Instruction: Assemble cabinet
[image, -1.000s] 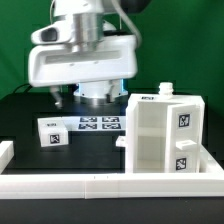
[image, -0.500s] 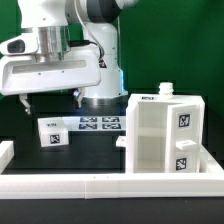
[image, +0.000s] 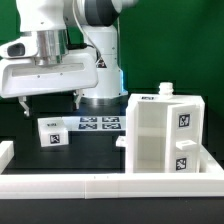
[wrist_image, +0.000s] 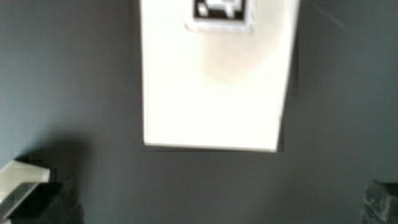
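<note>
The cabinet (image: 165, 135), a white blocky box with black-and-white tags, stands at the exterior view's right. A small white tagged part (image: 52, 132) lies on the dark table at the left. My gripper (image: 52, 101) hangs above this part, open and empty, with its fingers spread wide on either side. In the wrist view the part (wrist_image: 217, 80) is a long white panel with a tag at one end. It lies below my gripper (wrist_image: 210, 200), whose dark fingertips (wrist_image: 36, 192) only just show at the frame's edges.
The marker board (image: 100, 125) lies flat between the small part and the cabinet. A white rail (image: 100, 184) runs along the front of the table, with a raised end (image: 5, 152) at the exterior view's left. The robot base (image: 100, 95) stands behind.
Over the last second the arm swung to the exterior view's left, from above the marker board to above the small white part. It has barely moved in the last half second.
</note>
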